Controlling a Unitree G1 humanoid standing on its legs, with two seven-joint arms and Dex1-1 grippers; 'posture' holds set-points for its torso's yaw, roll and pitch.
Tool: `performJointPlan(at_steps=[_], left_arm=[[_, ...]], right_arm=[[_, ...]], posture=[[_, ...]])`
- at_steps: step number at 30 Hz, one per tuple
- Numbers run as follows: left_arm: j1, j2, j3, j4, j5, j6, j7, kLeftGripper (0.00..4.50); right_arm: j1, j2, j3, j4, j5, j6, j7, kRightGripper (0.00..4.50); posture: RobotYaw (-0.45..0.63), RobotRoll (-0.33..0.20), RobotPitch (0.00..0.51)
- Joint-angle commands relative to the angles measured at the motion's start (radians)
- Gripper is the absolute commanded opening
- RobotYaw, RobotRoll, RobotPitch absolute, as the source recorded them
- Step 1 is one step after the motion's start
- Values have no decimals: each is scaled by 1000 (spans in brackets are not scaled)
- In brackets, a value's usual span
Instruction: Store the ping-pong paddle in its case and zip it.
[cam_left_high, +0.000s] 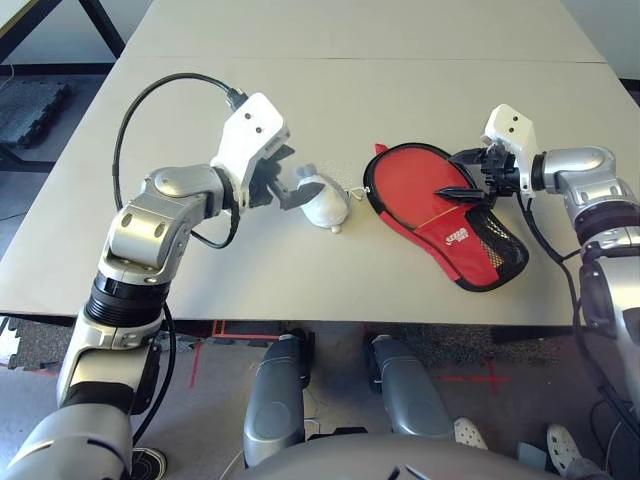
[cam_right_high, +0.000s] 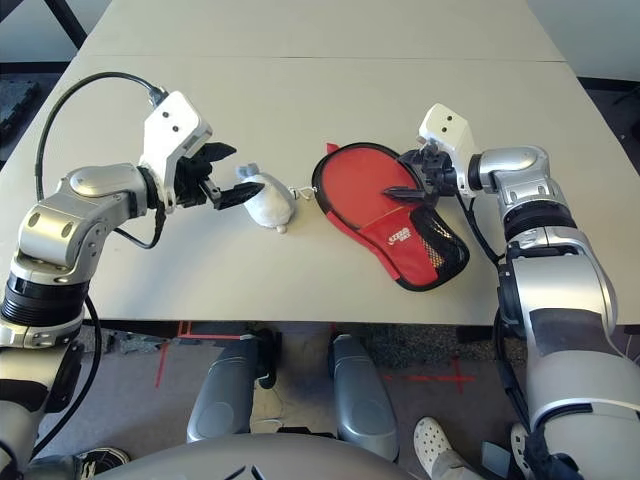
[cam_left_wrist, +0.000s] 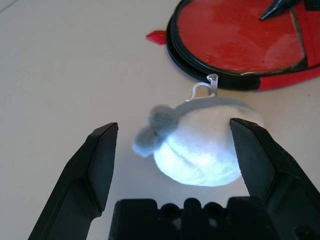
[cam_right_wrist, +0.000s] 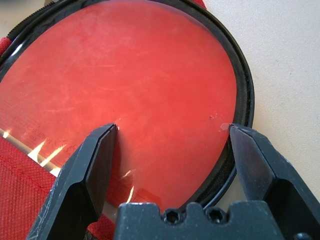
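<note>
The red case (cam_left_high: 462, 240) lies open on the table, right of centre, with its black mesh panel (cam_left_high: 497, 243) toward me. The ping-pong paddle (cam_right_wrist: 125, 75) lies inside it, red face up and ringed by the black zipper rim (cam_right_wrist: 244, 95); its handle is hidden under the fabric. My right gripper (cam_left_high: 462, 175) is open just over the paddle's face, one fingertip (cam_left_high: 448, 190) close to the rubber. My left gripper (cam_left_high: 293, 177) is open beside a white fluffy ball (cam_left_high: 326, 203), and the ball (cam_left_wrist: 205, 150) sits just beyond its fingertips.
The white ball has a grey tuft and a small loop (cam_left_wrist: 206, 87), and it lies just left of the case's rim (cam_left_wrist: 175, 55). A small red tab (cam_left_wrist: 157, 36) sticks out from the rim. The table's front edge (cam_left_high: 300, 318) is near.
</note>
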Motion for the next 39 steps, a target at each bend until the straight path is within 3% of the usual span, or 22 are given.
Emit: performJointPlan(at_steps=[1, 11, 12, 15, 23, 25, 31, 39], left_arm=[[17, -12, -37, 36, 3, 3, 0, 4500], [17, -29, -89, 73, -5, 12, -22, 4500], [16, -28, -93, 70, -12, 19, -29, 4316], [14, -27, -95, 64, -26, 34, -45, 3624], [-30, -17, -123, 90, -31, 28, -102, 634], [-56, -21, -127, 124, -19, 9, -105, 78], [-188, -76, -122, 344, 47, -73, -64, 24], [-419, -167, -101, 800, 152, -294, -26, 24]], right_arm=[[49, -4, 40, 30, -56, 6, 1, 4450], [61, -15, 42, 20, -56, -1, -2, 4450], [63, -16, 41, 18, -56, -2, -4, 4485], [67, -19, 41, 14, -56, -3, -6, 4500], [94, -39, 58, 1, -73, -21, 3, 4500], [102, -42, 63, -2, -77, -27, 4, 4500], [125, -52, 72, -10, -84, -37, 3, 4500], [141, -57, 76, -24, -87, -31, -8, 4500]], posture=[[99, 0, 242], [77, 0, 243], [74, 0, 242], [69, 0, 242], [56, 0, 243], [53, 0, 242], [37, 0, 240], [-5, 0, 242]])
